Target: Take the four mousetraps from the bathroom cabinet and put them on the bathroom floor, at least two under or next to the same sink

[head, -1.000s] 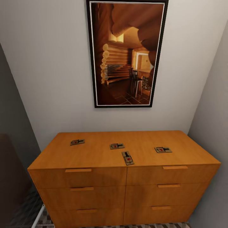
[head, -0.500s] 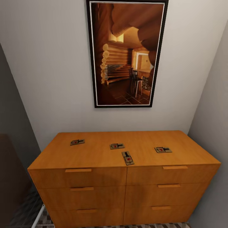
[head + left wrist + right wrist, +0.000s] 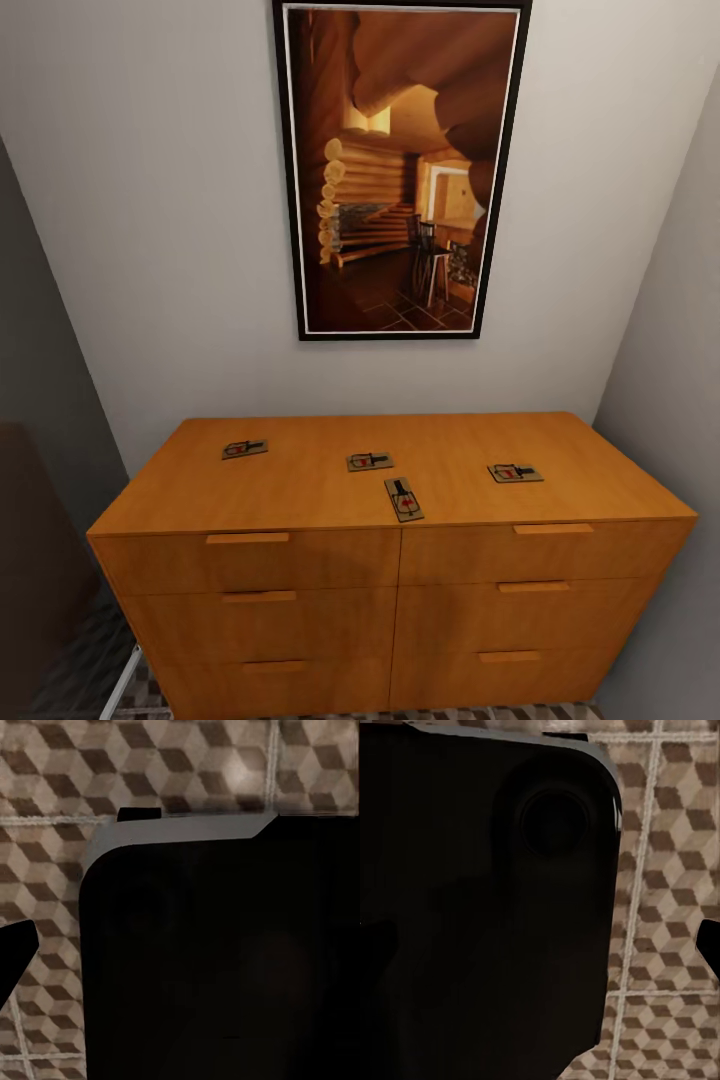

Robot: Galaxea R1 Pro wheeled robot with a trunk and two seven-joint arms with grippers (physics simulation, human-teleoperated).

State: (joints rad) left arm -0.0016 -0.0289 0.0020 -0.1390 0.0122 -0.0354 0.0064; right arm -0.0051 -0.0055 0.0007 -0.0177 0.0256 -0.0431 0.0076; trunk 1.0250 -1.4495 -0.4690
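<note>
Several mousetraps lie flat on top of the cabinet (image 3: 300, 570), an orange wooden drawer unit against the wall: one mousetrap (image 3: 245, 449) at the left, two near the middle (image 3: 369, 461) (image 3: 404, 499), one at the right (image 3: 515, 473). The sink is out of view. My left gripper (image 3: 180, 952) and right gripper (image 3: 540, 945) hang low over the bathroom floor (image 3: 45, 795) (image 3: 675, 870), far from the traps. Dark fingertips (image 3: 15, 952) (image 3: 709, 945) show at the picture edges, spread wide with nothing between them.
A framed picture (image 3: 400, 170) hangs on the wall above the unit. Walls close in on both sides, and a dark block (image 3: 30, 560) stands at the left. A black rounded part of the robot (image 3: 217, 967) (image 3: 480, 907) lies under both wrists.
</note>
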